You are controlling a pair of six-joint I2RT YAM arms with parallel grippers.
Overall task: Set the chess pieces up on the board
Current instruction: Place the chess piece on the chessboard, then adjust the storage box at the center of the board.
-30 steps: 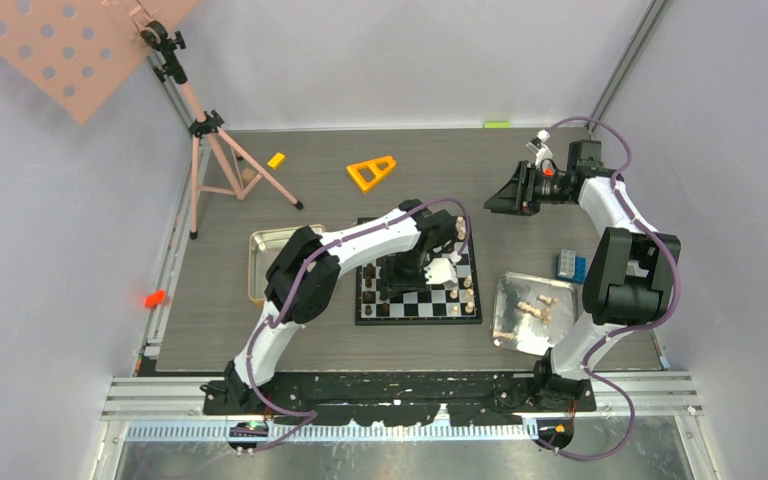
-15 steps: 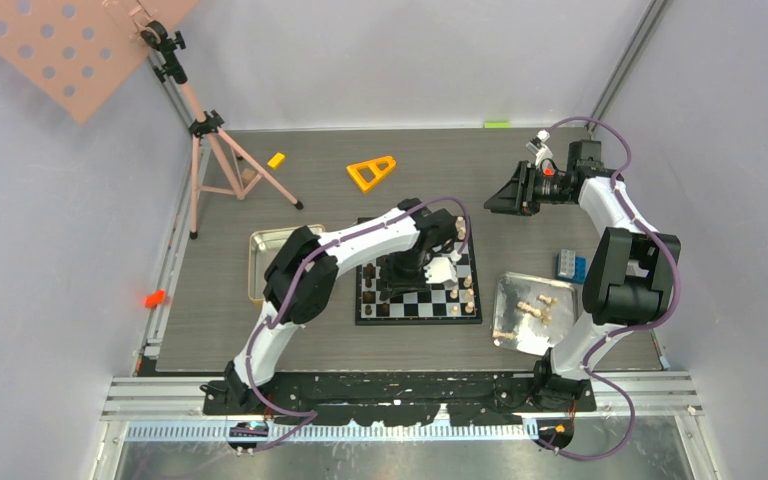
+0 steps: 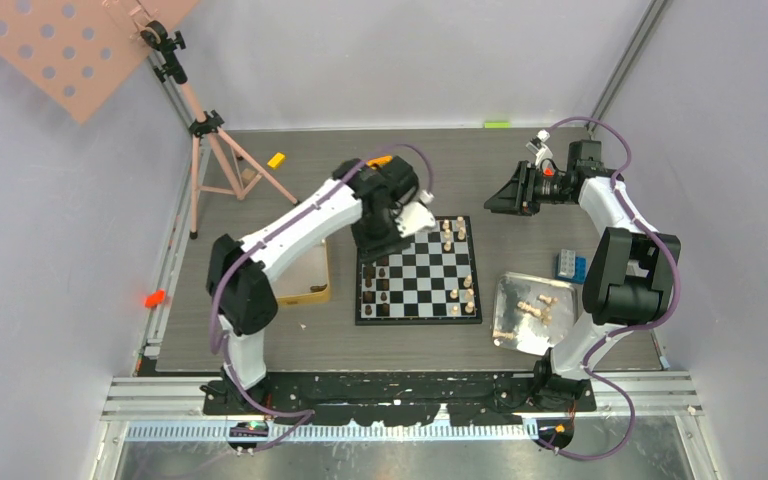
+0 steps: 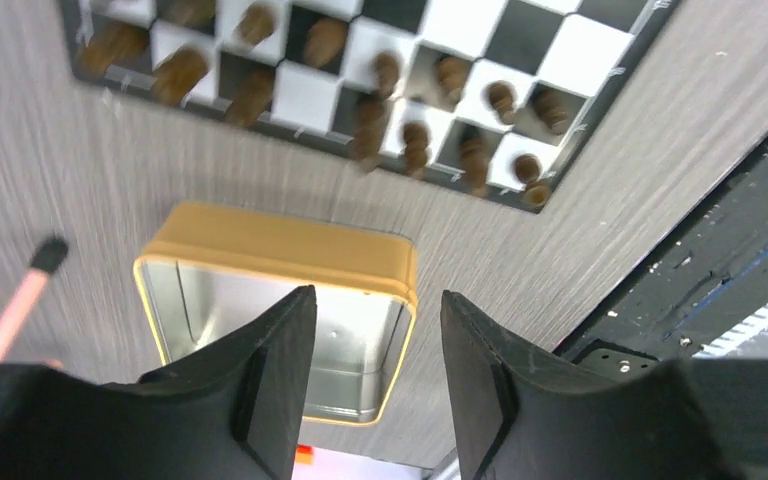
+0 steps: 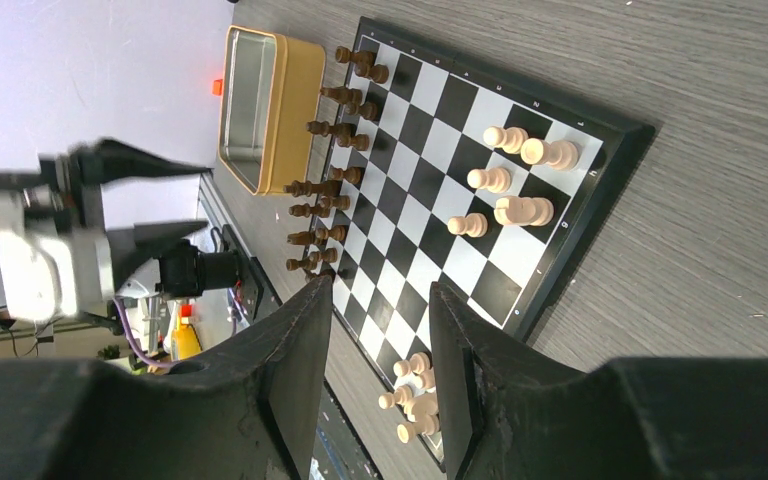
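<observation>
The board [image 3: 422, 287] lies mid-table, with dark chess pieces [image 3: 375, 287] along its left columns and pale pieces [image 3: 452, 236] on its right side. More pale pieces [image 3: 533, 308] lie on the silver tray. My left gripper [image 3: 368, 238] is open and empty, above the board's far-left corner. In the left wrist view its jaws [image 4: 375, 300] hang over the gold tin [image 4: 260, 250], with dark pieces [image 4: 410, 140] on the board's edge [image 4: 550, 40] above. My right gripper [image 3: 492, 200] is open and empty, raised at the back right. It [image 5: 380, 290] looks onto the board [image 5: 440, 170].
The gold tin [image 3: 312, 280] sits left of the board, partly under my left arm. A silver tray [image 3: 513, 290] and a blue brick [image 3: 570, 265] are on the right. A tripod [image 3: 210, 150], a yellow block [image 3: 276, 159] and an orange piece [image 3: 382, 160] stand at the back.
My left arm has swung from over the board's middle to its far-left corner, uncovering the board. The right arm has not moved.
</observation>
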